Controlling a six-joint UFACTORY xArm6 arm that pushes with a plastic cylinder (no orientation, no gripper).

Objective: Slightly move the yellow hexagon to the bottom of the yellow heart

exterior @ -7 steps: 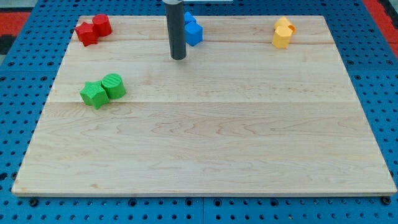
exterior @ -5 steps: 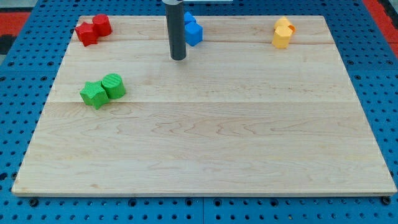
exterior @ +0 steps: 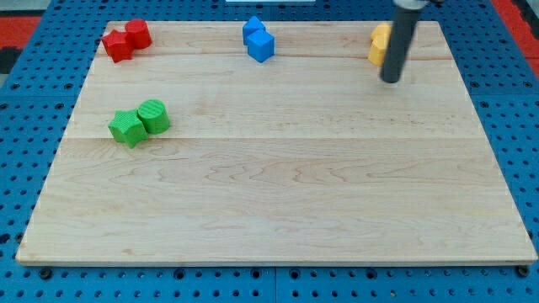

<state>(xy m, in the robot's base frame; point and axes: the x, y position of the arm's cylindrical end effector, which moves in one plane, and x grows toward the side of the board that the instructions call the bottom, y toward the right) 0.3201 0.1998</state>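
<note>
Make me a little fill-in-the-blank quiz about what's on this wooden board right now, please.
1. The dark rod's tip sits near the board's top right, partly hiding the ____ blocks.
2. The green star touches a green ____ on its right.
3. The two red blocks lie in the view's top ____ corner.
4. The blue blocks number ____.

Missing words: yellow; cylinder; left; two

The scene is evenly and brightly lit, apparently from overhead. Only faint, short shadows are cast beneath the green blocks (exterior: 139, 121) at nine o'clock and the red blocks (exterior: 126, 39) at eleven o'clock. No glare is seen on the wooden board (exterior: 278, 185), whose grain is sharply resolved. The dark rod (exterior: 396, 42) at one o'clock is slightly softened. No edge distortion is noticed.
</note>
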